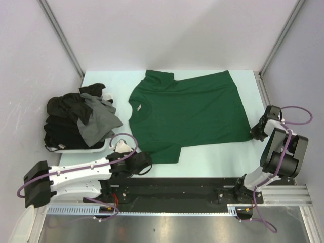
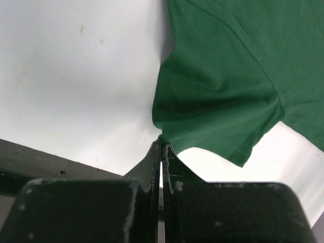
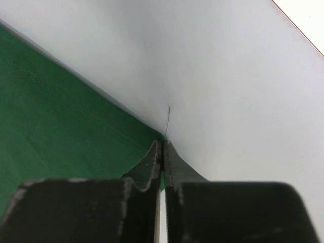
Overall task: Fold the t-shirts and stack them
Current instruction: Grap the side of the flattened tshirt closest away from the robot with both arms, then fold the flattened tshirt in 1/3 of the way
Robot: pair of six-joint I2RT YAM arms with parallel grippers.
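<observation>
The green t-shirt [image 1: 187, 114] lies spread flat in the middle of the pale, smooth desk [image 1: 212, 163], its round neck opening towards the left and its straight hem towards the right. The cloth is a matte, soft knit with shallow creases across the chest. One short sleeve points to the far edge, the other to the near edge. The left pincer [image 2: 161, 148] is closed, its two dark, scuffed fingers pressed flat together on the corner of the near sleeve [image 2: 217, 116]. The fabric puckers into a point where it meets the tips, and a line of stitching runs along the sleeve's edge. The right pincer [image 3: 162, 147] is closed as well, at the near right corner of the hem [image 3: 66, 116], with a sliver of green showing between its fingers, so it grips the shirt there. A fine loose thread [image 3: 168, 117] stands up just past the tips (thin as a hair against the white surface). A double row of stitches follows the hem edge. At the left of the desk, just beside the shirt's neck, a shallow white tray [image 1: 76, 150] holds a crumpled heap: the black t-shirts [image 1: 63, 109] bunched in folds, and a grey t-shirt [image 1: 98, 121] draped over them, spilling across the tray's right rim.
</observation>
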